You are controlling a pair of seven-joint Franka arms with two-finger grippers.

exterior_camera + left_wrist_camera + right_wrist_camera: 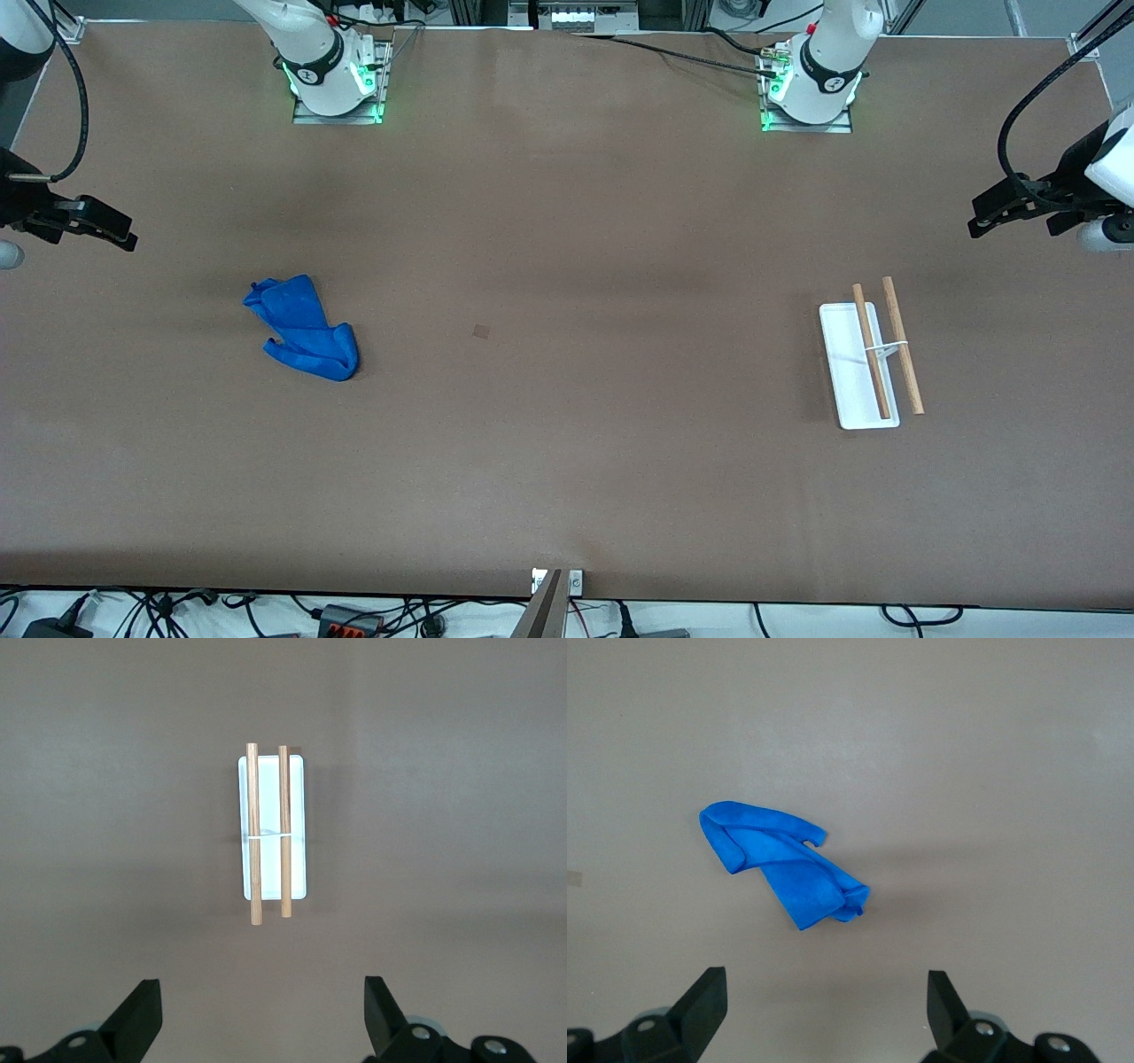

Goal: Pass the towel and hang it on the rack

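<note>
On the table point(567, 461) the crumpled towel point(303, 330) lies toward the right arm's end and the rack point(858, 368) with its 2 rods toward the left arm's, so each gripper, right gripper point(824, 1010) and left gripper point(263, 1014), hangs high above its own item, fingers spread wide, probably so the right arm can lift the cloth and hand it across.

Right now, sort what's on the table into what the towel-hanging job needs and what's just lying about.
Belongs to the job:
- towel, crumpled on the table toward the right arm's end
- rack, toward the left arm's end, both rods bare
- right claw, open, over the towel
- left claw, open, over the rack

Just lying about:
- small dark square patch on the table, between towel and rack
</note>
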